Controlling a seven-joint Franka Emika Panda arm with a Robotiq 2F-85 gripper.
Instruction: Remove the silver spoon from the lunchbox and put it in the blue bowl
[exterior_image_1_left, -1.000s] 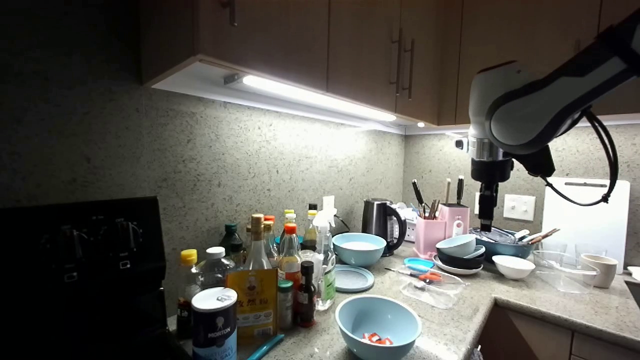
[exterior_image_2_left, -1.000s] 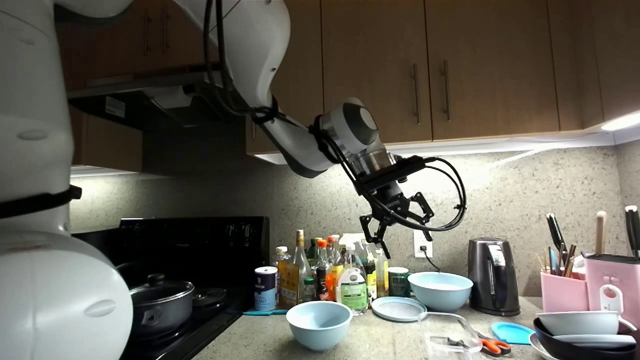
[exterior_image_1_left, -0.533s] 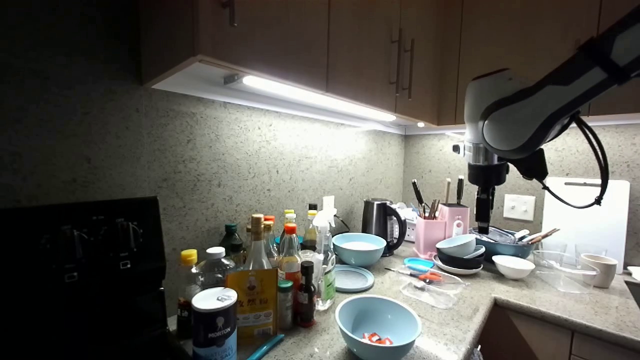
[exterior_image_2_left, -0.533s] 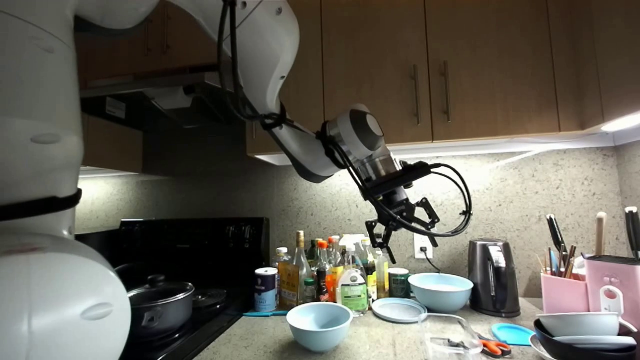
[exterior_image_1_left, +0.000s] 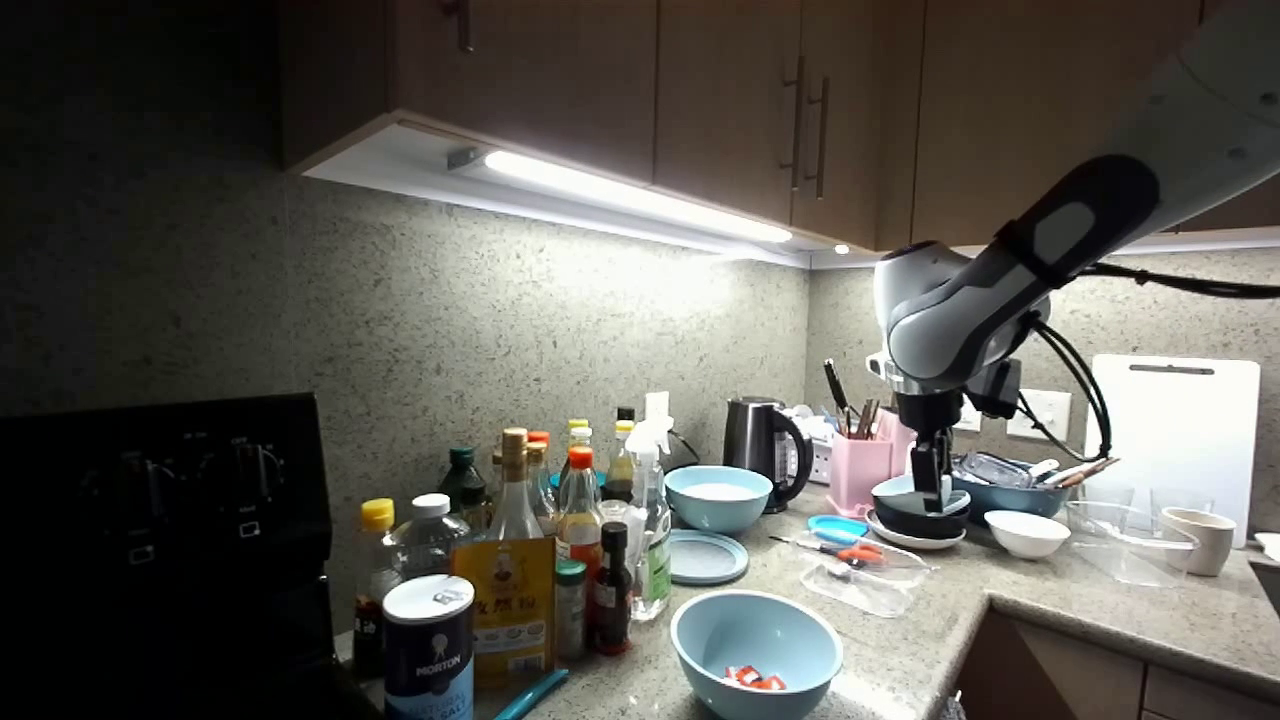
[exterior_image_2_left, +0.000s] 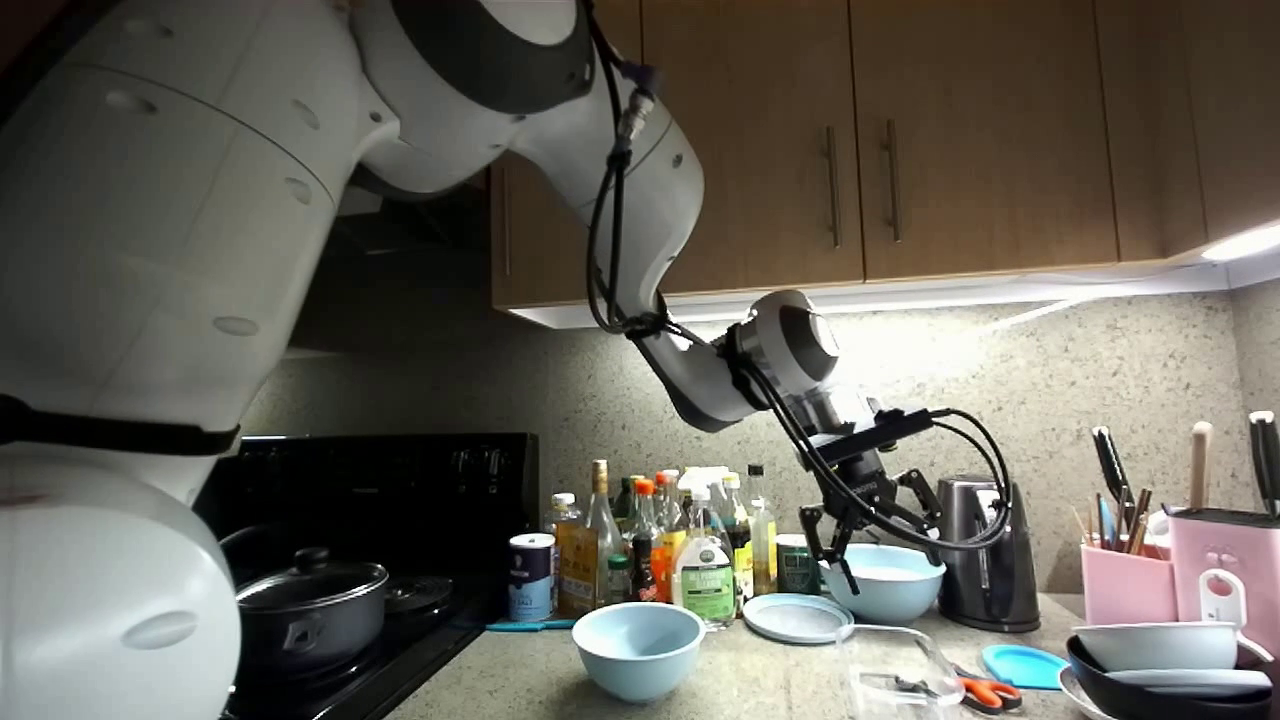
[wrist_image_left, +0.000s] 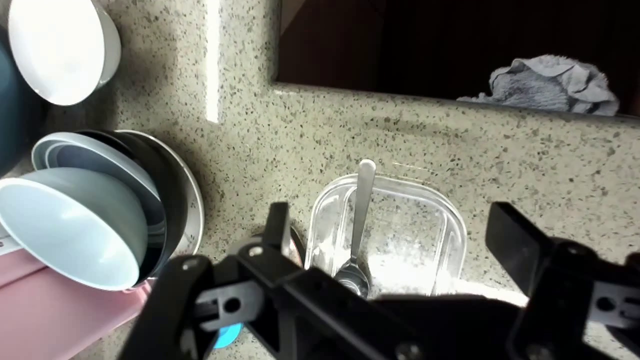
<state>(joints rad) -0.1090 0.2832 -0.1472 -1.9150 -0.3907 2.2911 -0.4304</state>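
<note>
Evidently ungrasped, the silver spoon (wrist_image_left: 359, 227) leans in the lunchbox (wrist_image_left: 410, 222) beneath your spread, unladen gripper (wrist_image_left: 391, 227); lifting and reaching the blue bowl (exterior_image_2_left: 640, 660) remain.

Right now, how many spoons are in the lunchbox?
1: the silver spoon, its scoop inside the clear lunchbox, its handle over the rim; the gripper may hide others.

My arm (exterior_image_2_left: 660, 190): bent, from the left in an exterior view. My gripper (wrist_image_left: 394, 234): pointing down, fingers (wrist_image_left: 515, 245) wide apart.
</note>
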